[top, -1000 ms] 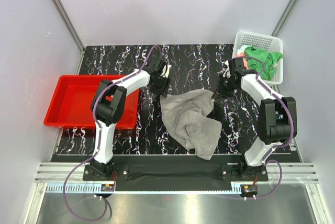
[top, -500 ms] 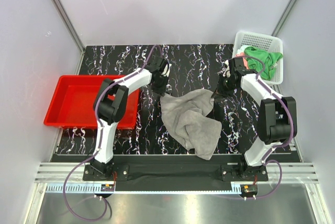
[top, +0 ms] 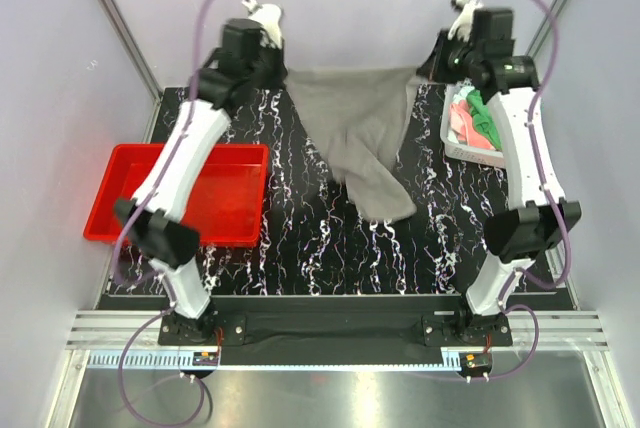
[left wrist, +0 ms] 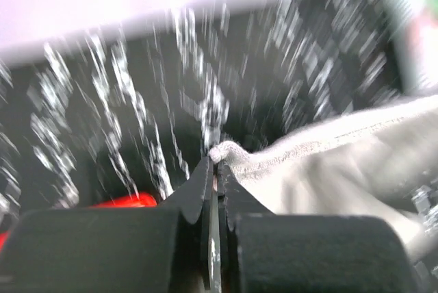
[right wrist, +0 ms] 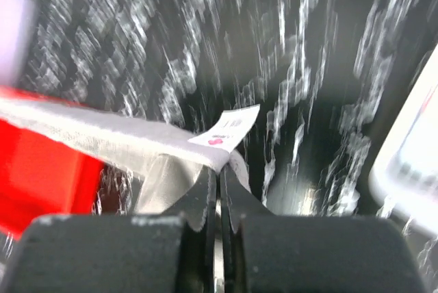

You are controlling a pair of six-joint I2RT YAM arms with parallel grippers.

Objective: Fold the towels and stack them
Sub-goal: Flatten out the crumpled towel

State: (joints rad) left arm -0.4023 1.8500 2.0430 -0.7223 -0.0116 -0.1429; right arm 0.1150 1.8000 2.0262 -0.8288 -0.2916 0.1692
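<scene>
- While a second ago we had the grey towel (top: 365, 133) lying crumpled mid-worktop (top: 300, 238), it's now lifted and stretched out along the back.
- Left jaws are pinched tight on its left top corner, and right jaws are clamped on the other corner, right by the label (right wrist: 229, 129).
- Both arms went from low to way up high.
- The rest of the towel hangs down, but we can't tell if it touches.
- Green towel (top: 485, 120) and pink towel (top: 462, 126) sit in the basket (top: 455, 148).
</scene>
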